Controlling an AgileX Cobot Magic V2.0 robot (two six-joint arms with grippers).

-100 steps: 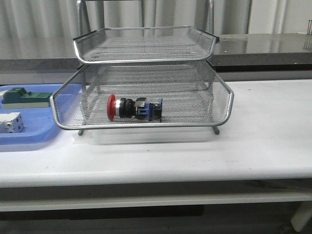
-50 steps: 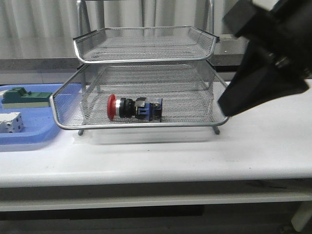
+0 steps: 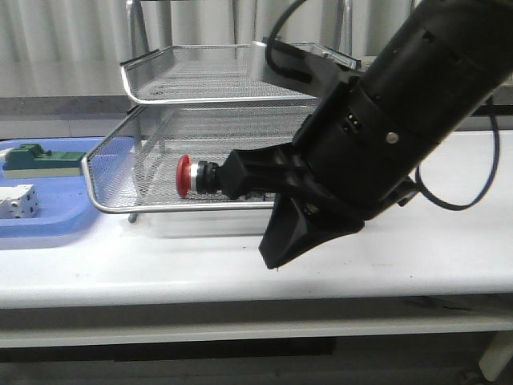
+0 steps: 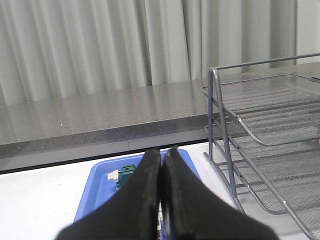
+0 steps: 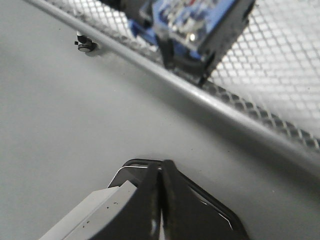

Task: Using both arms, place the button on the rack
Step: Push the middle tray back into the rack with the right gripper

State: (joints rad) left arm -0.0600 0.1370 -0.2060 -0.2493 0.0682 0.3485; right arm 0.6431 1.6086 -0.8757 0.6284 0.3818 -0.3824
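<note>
The button [image 3: 191,176] lies on its side in the pulled-out lower tray of the silver wire-mesh rack [image 3: 200,76], red cap to the left. My right arm hides its blue rear block in the front view. My right gripper [image 3: 271,258] is shut and empty, pointing down at the table just before the tray's front rim. The right wrist view shows the shut gripper [image 5: 161,164] above the white table, with the button's blue block [image 5: 192,22] behind the rack's rim [image 5: 200,95]. My left gripper [image 4: 161,152] is shut and empty, left of the rack [image 4: 220,110].
A flat blue tray [image 3: 48,216] sits left of the rack, holding a green block [image 3: 40,159] and a white block [image 3: 16,200]. The tray [image 4: 92,192] and green block [image 4: 128,172] also show past my left fingers. A grey counter runs behind the table.
My right arm has swung in from the right and come down to the left in front of the rack, now covering the button's blue end. The button and rack have not moved.
</note>
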